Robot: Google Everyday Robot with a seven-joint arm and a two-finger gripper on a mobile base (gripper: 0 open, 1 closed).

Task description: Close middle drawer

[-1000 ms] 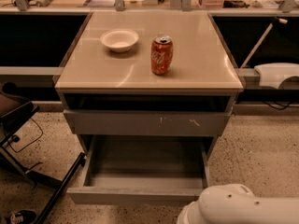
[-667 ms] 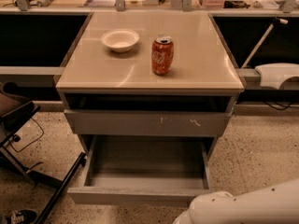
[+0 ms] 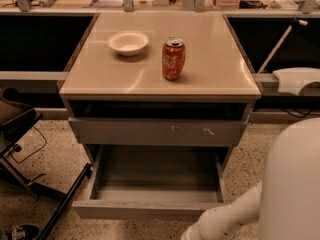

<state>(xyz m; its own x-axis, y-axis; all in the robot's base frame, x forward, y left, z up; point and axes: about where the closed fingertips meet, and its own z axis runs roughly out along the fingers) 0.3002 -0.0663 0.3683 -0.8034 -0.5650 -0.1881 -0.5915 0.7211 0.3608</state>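
Note:
The middle drawer [image 3: 150, 210] is pulled far out of the cabinet, low in the camera view. Its plain grey front faces me and its grey tray interior [image 3: 157, 174] shows nothing inside. Above it sits the grey drawer front with white scratch marks [image 3: 157, 132], nearly shut. My white arm [image 3: 292, 184] fills the lower right corner, and one link [image 3: 220, 224] reaches down and left just in front of the open drawer's right end. My gripper is out of view, below the bottom edge.
A white bowl [image 3: 128, 42] and a red soda can [image 3: 173, 59] stand on the beige cabinet top [image 3: 215, 74]. A black chair base [image 3: 30, 184] stands on the speckled floor at the left. A white object [image 3: 297, 79] lies on the right ledge.
My white arm has moved down and now covers much more of the lower right corner. The drawer has not moved.

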